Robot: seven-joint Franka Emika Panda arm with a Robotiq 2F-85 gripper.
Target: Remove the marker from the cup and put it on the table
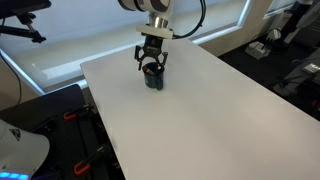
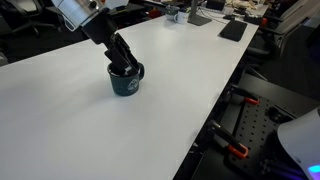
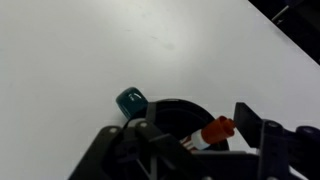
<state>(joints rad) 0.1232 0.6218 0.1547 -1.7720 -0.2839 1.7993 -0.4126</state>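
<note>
Gripper (image 1: 151, 66) directly over cup (image 2: 127, 82), fingertips dipping inside rim. Wrist view: jaws spread apart, not clamped. Marker (image 3: 216, 129) between them, inside cup, orange-red end up. Cup upright on white worktop (image 1: 200, 110); teal handle (image 3: 132, 100) visible.

The table (image 1: 200, 110) is plain white, the cup (image 2: 126, 86) dark teal, the marker (image 3: 218, 128) tipped orange-red.

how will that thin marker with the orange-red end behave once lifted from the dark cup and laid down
The thin marker with the orange-red end looks straight and stiff, so it probably lifts out without flexing. It seems slim and light, likely easy to hold. On the smooth white tabletop its stick shape may roll.
</note>
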